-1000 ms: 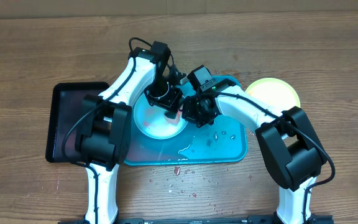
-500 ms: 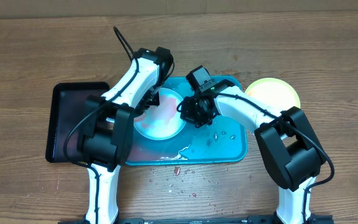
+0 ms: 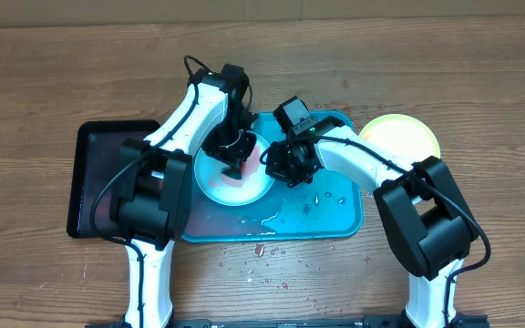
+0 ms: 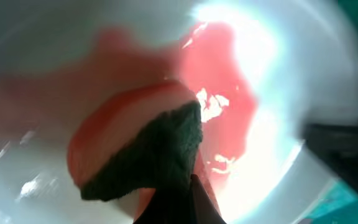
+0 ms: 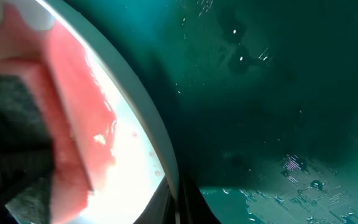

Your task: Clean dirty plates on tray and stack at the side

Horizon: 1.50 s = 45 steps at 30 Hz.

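My left hand (image 3: 235, 155) grips a red sponge (image 4: 138, 149) against the light blue plate (image 3: 213, 184). My right hand (image 3: 272, 165) clamps the plate's rim on the tray (image 3: 337, 215), mid-desk.

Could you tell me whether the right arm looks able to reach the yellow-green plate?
Probably yes: the yellow-green plate lies uncovered beside the tray, close by that arm, but the right claw seems to grip the blue-rimmed plate and must release first.

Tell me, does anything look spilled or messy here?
Yes: red specks dot the brown wooden table in front of the large teal plastic tray, and a watery puddle lies inside that tray beside the red-smeared round plate.
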{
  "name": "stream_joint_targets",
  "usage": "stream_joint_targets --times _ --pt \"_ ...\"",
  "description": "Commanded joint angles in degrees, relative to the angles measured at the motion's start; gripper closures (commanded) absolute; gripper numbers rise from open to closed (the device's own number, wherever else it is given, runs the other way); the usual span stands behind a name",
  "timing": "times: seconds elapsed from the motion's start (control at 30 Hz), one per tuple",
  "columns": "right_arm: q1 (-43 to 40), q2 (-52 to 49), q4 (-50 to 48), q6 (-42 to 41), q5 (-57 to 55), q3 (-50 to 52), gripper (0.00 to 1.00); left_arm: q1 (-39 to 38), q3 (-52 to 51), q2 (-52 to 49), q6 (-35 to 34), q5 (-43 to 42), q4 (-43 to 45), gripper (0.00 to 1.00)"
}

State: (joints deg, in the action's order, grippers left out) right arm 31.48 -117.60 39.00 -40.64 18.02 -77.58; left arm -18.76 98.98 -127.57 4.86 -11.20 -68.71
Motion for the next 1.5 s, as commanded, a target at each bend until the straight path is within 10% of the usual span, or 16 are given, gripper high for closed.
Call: stream_joint_targets --times 0.0,0.13,0.37,0.47,0.67,0.87,1.1,1.47 --pt "-0.37 -1.16 0.09 0.17 -1.42 0.46 0.96 -0.42 -0.31 -0.96 7.15 -8.35 2.29 0.96" --pt "-0.37 -1.16 0.09 0.17 -1.42 0.46 0.96 -0.26 -0.31 -0.94 5.31 -6.64 6.14 0.96" --pt "-0.37 -1.16 0.11 0.17 -1.42 0.46 0.96 -0.04 -0.31 -0.96 -33.99 33.64 2.8 0.96" --pt "-0.37 -1.16 0.09 0.17 -1.42 0.46 0.96 -0.02 -0.31 -0.96 -39.89 38.64 -1.29 0.96" --pt "-0.37 -1.16 0.07 0.17 -1.42 0.46 0.96 -0.02 -0.31 -0.94 -31.76 28.5 -2.78 0.96" --pt "-0.37 -1.16 0.09 0.17 -1.4 0.46 0.96 -0.02 -0.31 -0.96 6.1 -11.17 -3.02 0.96" --pt "-0.37 -1.16 0.11 0.17 -1.4 0.48 0.96 -0.02 -0.31 -0.96 8.11 -13.53 0.2 0.96" --pt "-0.37 -1.16 0.11 0.2 -1.42 0.46 0.96 -0.02 -0.33 -1.14 -38.64 33.31 1.57 0.96"
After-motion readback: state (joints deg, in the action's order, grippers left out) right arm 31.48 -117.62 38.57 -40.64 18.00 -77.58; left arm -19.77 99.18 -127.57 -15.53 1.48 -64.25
